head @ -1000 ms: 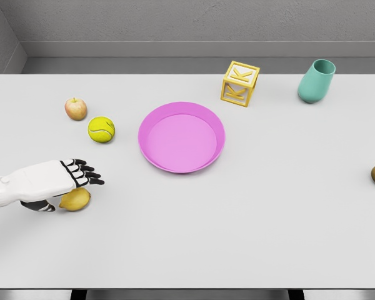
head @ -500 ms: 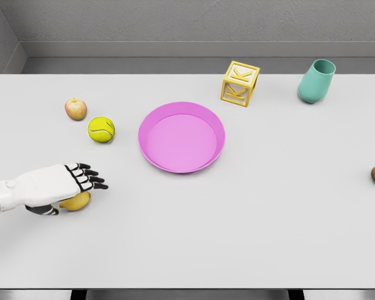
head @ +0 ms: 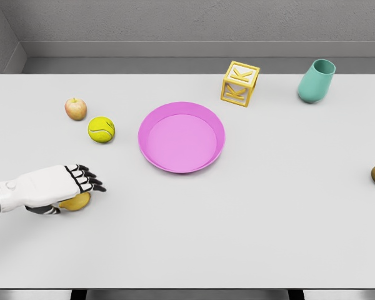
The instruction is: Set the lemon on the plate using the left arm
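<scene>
Yellow lemon (head: 77, 202) under left hand (head: 57, 185)

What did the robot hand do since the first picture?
The left robot hand sank lower over the lemon, now hiding more of it. Whether it grips the lemon can't be told; the lemon hasn't moved toward the pink plate. The apple, tennis ball, letter block and cup stayed put.

Left hand (head: 56, 187) lies over the lemon (head: 77, 201) near the bench (head: 250, 231) left edge, fingers (head: 87, 178) extended above it. Pink plate (head: 181, 137) sits mid-bench, well apart. Grasp not confirmed.
</scene>
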Robot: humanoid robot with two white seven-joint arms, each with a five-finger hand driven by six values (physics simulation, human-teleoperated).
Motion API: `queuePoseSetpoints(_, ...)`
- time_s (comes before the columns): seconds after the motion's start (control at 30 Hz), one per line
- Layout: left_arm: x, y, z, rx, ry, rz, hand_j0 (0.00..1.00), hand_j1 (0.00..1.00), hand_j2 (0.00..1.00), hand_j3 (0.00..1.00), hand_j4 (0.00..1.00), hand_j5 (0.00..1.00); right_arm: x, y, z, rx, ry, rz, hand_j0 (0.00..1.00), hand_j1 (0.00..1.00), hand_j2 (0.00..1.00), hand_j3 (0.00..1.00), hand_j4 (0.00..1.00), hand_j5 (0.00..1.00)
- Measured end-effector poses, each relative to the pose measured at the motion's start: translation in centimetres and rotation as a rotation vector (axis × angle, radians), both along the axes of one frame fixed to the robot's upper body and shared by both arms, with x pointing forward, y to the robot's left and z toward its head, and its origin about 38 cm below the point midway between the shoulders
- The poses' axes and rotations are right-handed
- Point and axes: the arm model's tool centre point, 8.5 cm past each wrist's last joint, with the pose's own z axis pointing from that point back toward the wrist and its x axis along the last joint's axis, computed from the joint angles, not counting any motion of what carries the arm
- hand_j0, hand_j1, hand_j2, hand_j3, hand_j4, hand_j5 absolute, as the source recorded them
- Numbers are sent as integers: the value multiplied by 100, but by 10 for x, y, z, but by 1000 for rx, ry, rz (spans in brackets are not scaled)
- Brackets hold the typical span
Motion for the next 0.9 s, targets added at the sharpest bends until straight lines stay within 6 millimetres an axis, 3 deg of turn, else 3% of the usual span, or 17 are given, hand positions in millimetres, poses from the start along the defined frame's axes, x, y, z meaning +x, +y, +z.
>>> queuePoseSetpoints(0.17,-3,1,-5,17,8,2,82,82,82,82,82,82,0,0,0,0,0,0,100,100,100,100,100,100)
queuePoseSetpoints(0.43,-4,1,-7,30,7,2,67,67,67,67,67,67,0,0,0,0,0,0,100,100,100,100,100,100)
queuePoseSetpoints(0.67,-5,1,-9,27,12,7,64,64,64,64,64,64,0,0,0,0,0,0,100,100,100,100,100,100)
queuePoseSetpoints(0.9,-6,1,-10,30,13,6,55,55,55,55,55,55,0,0,0,0,0,0,100,100,100,100,100,100)
